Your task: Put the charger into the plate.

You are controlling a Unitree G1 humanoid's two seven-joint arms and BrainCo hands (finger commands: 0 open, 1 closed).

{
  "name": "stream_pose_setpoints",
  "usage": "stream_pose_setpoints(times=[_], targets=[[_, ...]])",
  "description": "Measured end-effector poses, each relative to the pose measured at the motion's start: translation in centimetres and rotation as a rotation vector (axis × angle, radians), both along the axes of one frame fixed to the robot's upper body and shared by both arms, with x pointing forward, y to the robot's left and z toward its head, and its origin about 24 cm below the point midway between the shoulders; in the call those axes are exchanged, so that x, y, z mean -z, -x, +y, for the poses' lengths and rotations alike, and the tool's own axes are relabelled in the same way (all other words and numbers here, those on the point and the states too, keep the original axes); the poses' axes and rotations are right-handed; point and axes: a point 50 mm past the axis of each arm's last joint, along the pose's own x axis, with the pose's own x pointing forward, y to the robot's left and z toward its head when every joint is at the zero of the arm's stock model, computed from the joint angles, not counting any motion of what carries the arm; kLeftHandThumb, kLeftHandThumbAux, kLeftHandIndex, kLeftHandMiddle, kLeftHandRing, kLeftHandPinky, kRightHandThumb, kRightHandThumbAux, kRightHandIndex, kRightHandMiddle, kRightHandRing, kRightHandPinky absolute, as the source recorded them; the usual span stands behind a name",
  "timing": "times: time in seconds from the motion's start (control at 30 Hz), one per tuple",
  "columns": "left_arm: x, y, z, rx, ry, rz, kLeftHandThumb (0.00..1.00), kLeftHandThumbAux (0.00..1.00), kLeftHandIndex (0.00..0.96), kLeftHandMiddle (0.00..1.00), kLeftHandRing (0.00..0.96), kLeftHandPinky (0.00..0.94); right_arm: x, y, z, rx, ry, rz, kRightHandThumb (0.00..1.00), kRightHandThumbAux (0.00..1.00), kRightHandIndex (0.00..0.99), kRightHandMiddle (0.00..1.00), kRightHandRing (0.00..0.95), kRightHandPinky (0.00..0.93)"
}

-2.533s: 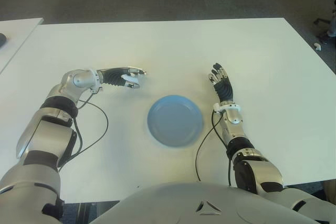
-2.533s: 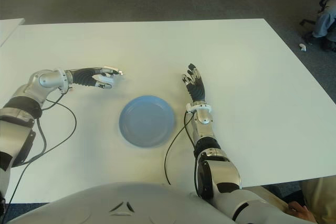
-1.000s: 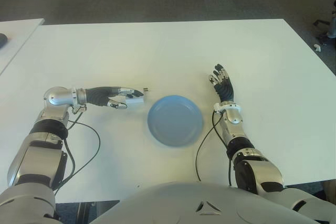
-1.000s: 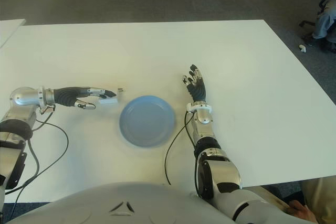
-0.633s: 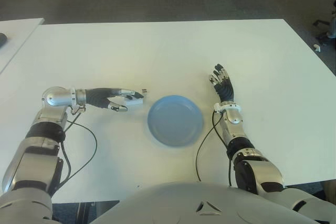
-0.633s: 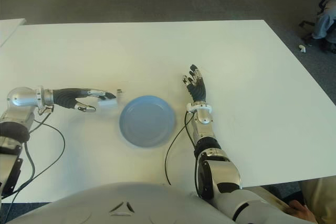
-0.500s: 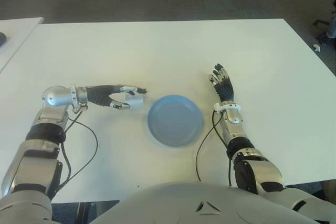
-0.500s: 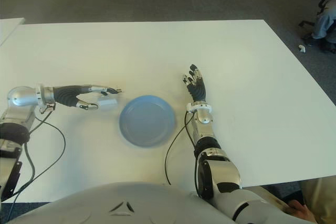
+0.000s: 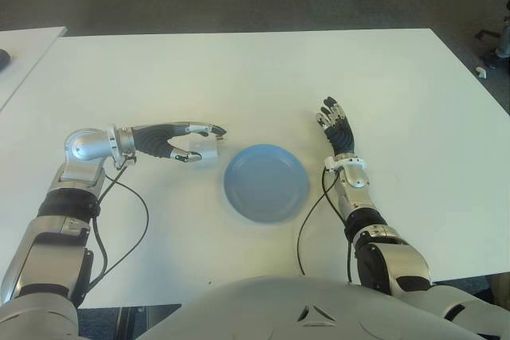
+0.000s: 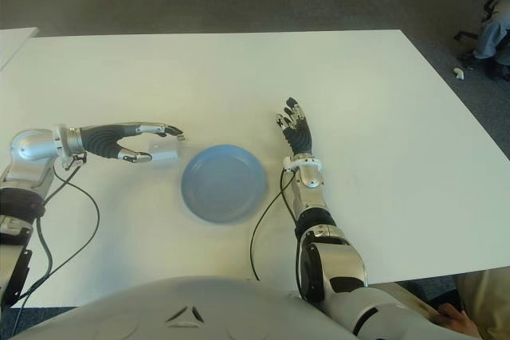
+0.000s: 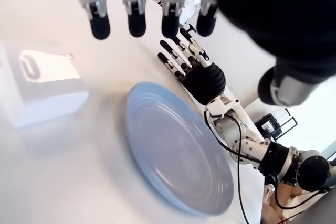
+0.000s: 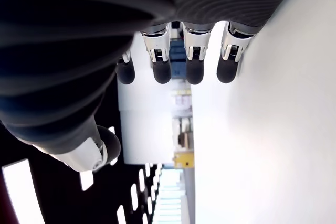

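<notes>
Two hands open: our left hand [image 9: 185, 139] hovers empty over the charger [image 9: 205, 150]; it could slide toward the table's [image 9: 239, 69] near edge, missing the plate [image 9: 265, 182]; our right hand [image 9: 335, 127] idles beside the plate's right.

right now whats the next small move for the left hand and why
Probably close the left hand around the charger: its fingers are spread over it and hold nothing, and the charger lies on the table just left of the plate, not in it.

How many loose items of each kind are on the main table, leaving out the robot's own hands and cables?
Charger: 1, white, on the table beside the plate and under the open left hand
Plate: 1, blue, nothing in it
Total: 2
</notes>
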Motion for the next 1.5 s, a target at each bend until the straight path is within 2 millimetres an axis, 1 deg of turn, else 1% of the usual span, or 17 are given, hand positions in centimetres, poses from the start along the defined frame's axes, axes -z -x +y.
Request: stream_pose_setpoints(times=[0.33, 0.93, 0.97, 1.1, 1.17, 1.3, 1.5], targets=[[0.1, 0.0, 0.1, -0.012, 0.0, 0.009, 0.0, 0.419, 0.0, 0.0, 0.0, 0.0, 0.0, 0.1, -0.1, -0.018, -0.012, -0.01, 0.137, 0.598, 0.0, 0.069, 0.078, 0.1], [0.2, 0.0, 0.0, -0.014, -0.012, 0.014, 0.0, 0.419, 0.0, 0.0, 0.0, 0.0, -0.1, 0.1, -0.1, -0.041, -0.007, -0.027, 0.111, 0.584, 0.0, 0.063, 0.074, 0.095], [0.2, 0.0, 0.0, -0.014, -0.012, 0.014, 0.015, 0.438, 0.0, 0.0, 0.0, 0.0, -0.1, 0.2, -0.1, -0.043, -0.006, -0.029, 0.113, 0.58, 0.0, 0.063, 0.075, 0.098], [0.4, -0.4, -0.1, -0.093, -0.05, -0.073, 0.166, 0.239, 0.0, 0.0, 0.0, 0.0, -0.7, -0.2, -0.2, -0.047, 0.002, -0.063, 0.118, 0.572, 0.0, 0.066, 0.078, 0.107], [0.6, -0.7, 0.0, -0.143, -0.065, -0.099, 0.193, 0.196, 0.0, 0.0, 0.0, 0.0, -0.9, -0.2, -0.2, -0.048, 0.004, -0.079, 0.119, 0.57, 0.0, 0.068, 0.081, 0.109], [1.1, -1.2, -0.1, -0.243, -0.094, -0.151, 0.224, 0.155, 0.0, 0.0, 0.0, 0.0, -1.2, -0.3, -0.2, -0.049, 0.007, -0.101, 0.125, 0.573, 0.0, 0.078, 0.087, 0.109], [1.9, -1.9, 0.0, -0.384, -0.151, -0.248, 0.246, 0.141, 0.0, 0.0, 0.0, 0.0, -1.2, -0.3, -0.2, -0.049, 0.008, -0.107, 0.125, 0.573, 0.0, 0.085, 0.092, 0.104]])
